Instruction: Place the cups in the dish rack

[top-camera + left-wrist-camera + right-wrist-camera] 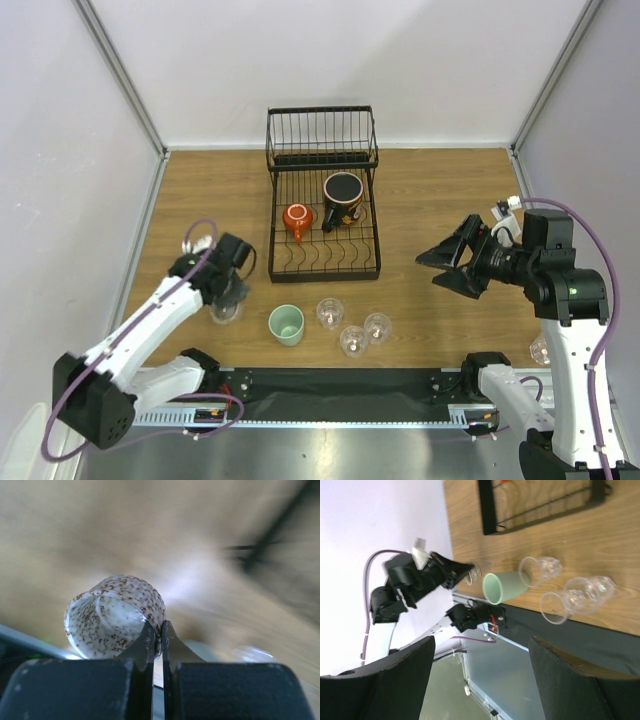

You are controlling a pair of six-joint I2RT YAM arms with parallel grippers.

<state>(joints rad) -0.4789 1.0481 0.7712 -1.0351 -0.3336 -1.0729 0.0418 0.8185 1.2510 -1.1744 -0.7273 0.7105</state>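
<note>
My left gripper is shut on the rim of a small speckled cup, left of the other cups. Up close, the speckled cup lies tilted with its wall pinched between the left gripper's fingers. The black wire dish rack holds an orange mug and a black-rimmed mug. On the table in front of it stand a mint-green cup and three clear tumblers. My right gripper hangs open and empty, right of the rack.
Another clear glass sits by the right arm's base. The right wrist view shows the dish rack, the mint-green cup and clear tumblers. White walls enclose the table on three sides.
</note>
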